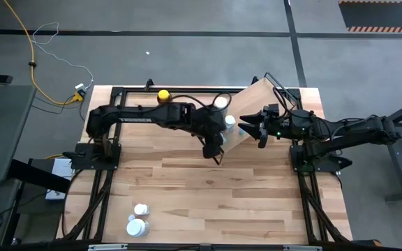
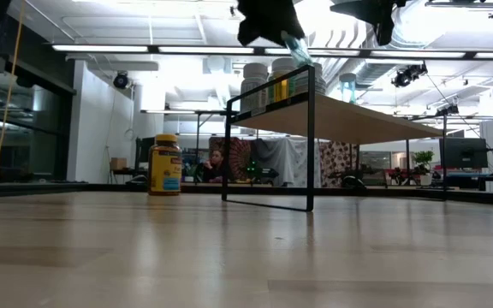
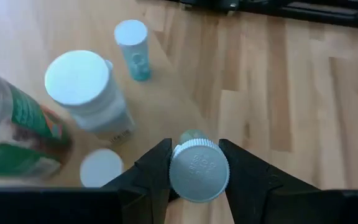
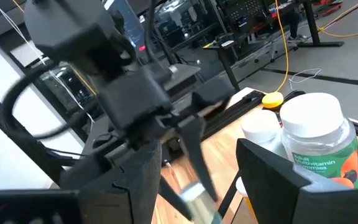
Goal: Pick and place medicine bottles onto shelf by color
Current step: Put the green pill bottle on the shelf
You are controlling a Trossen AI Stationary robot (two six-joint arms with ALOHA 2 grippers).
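Observation:
My left gripper (image 3: pixel 197 171) is shut on a small white-capped bottle (image 3: pixel 199 169) with a teal body (image 2: pixel 296 47), above the near edge of the light-wood shelf (image 1: pixel 260 104). It also shows from above (image 1: pixel 215 148). Several bottles stand on the shelf board: a wide white-capped one (image 3: pixel 79 78), a slim teal one (image 3: pixel 132 37) and a clear green-labelled one (image 3: pixel 11 137). My right gripper (image 1: pixel 248 128) is open and empty, just right of them, facing my left gripper. The amber, yellow-capped bottle (image 2: pixel 165 164) stands on the table at the far left. My left gripper pinches the small bottle at the sides of its white cap (image 3: pixel 174 163) between its two fingers. The fingers come from above, pointing down. The bottle hangs below them, slightly tilted, clear of the table and about level with the tops of the bottles on the shelf.
Two white bottles (image 1: pixel 141 209) (image 1: pixel 137 227) stand near the table's near left edge. The shelf's black wire frame end (image 2: pixel 311 145) stands on the table. My right wrist view shows a multivitamin bottle (image 4: pixel 319 143) and a white bottle (image 4: pixel 260 127) close by.

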